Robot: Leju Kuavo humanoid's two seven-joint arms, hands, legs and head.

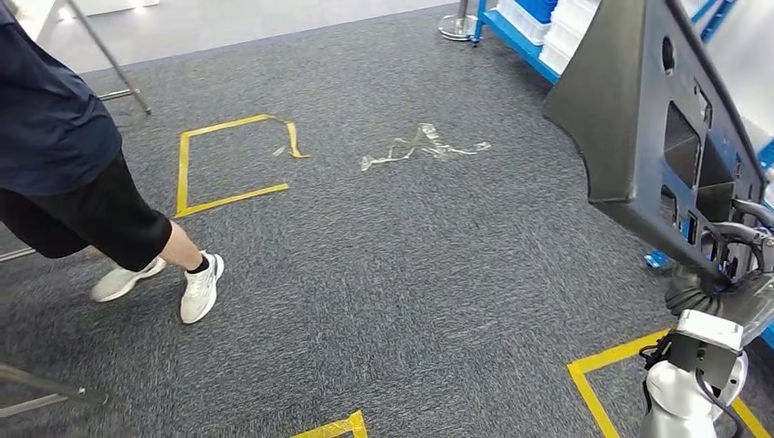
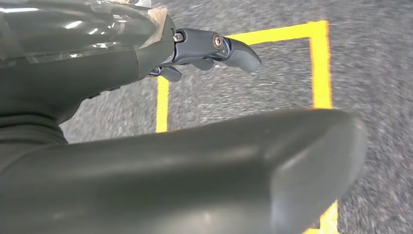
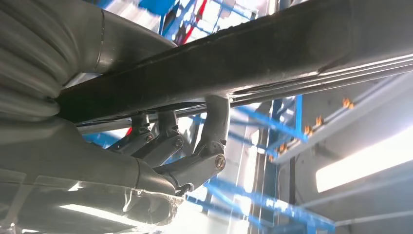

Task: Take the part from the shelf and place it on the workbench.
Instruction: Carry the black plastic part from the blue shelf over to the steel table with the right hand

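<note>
The part (image 1: 630, 119) is a large dark grey moulded panel with cut-outs. It is held upright above the carpet at the right of the head view. My right hand (image 1: 730, 251) grips its lower edge, above the silver right arm. From the right wrist, the dark fingers (image 3: 214, 126) hook around the part's (image 3: 243, 63) black rim. My left hand (image 2: 122, 97) hangs over the carpet with its fingers (image 2: 214, 48) stretched out and nothing in them.
A person in dark shorts and white shoes (image 1: 201, 287) stands at the left. Yellow tape squares (image 1: 228, 164) mark the grey carpet, with a scrap of clear tape (image 1: 420, 146) nearby. A blue shelf (image 1: 520, 27) with white bins stands at the back right.
</note>
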